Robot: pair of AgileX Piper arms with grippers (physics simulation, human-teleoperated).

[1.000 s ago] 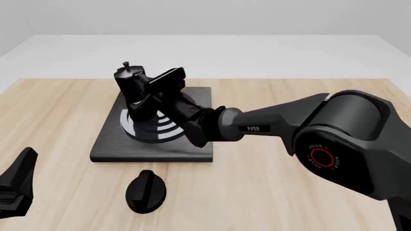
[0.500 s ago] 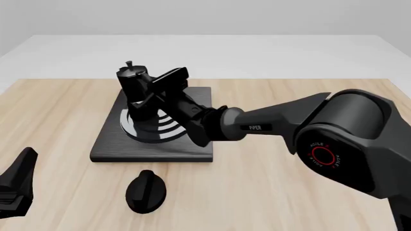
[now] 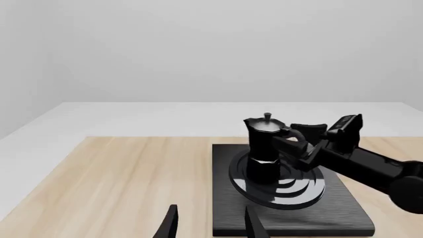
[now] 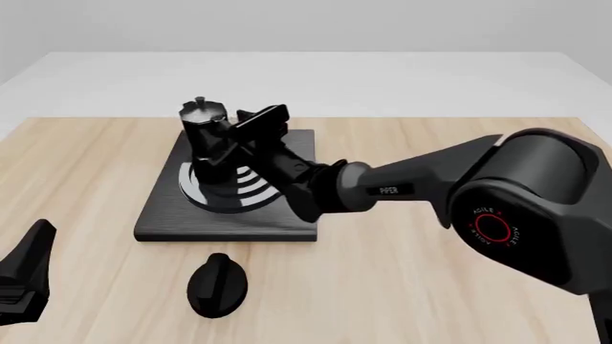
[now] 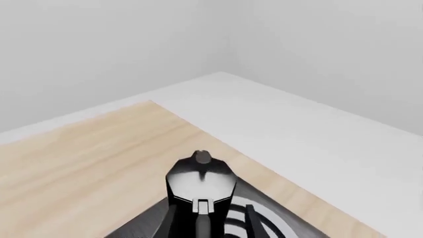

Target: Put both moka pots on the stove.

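Moka pot: one moka pot [image 4: 205, 140] stands upright on the burner rings of the stove [image 4: 163, 211]; I see only this one pot in all three views, so the second is out of sight.
Stove: it lies flat on the wooden surface [image 4: 402, 272], and a flat black oval knob [image 4: 217, 284] lies on the surface just in front of it.
Right gripper: the right gripper [image 4: 251, 136] is at the pot's handle side; its fingers are around the handle, but the pictures do not make clear if they press it or are slightly apart, so I cannot tell.
Left gripper: the left gripper [image 3: 208, 225] is well apart from the stove, its fingers spread with nothing between them.
Handling: the pot looks rigid and hard; I judge it rather top-heavy with its narrow waist, and the glossy facets probably slippery.
Where to hold: the curved handle or the waist seems the safest place, not the lid knob.
Left wrist view only: it shows the pot [image 3: 264, 153] from the side, upright on the rings, with the right arm reaching its handle.
Right wrist view only: it looks down on the silvery lid [image 5: 200, 173] and the handle between the fingers [image 5: 251, 225].
Front view only: it shows the oval knob and the whole stove slab.
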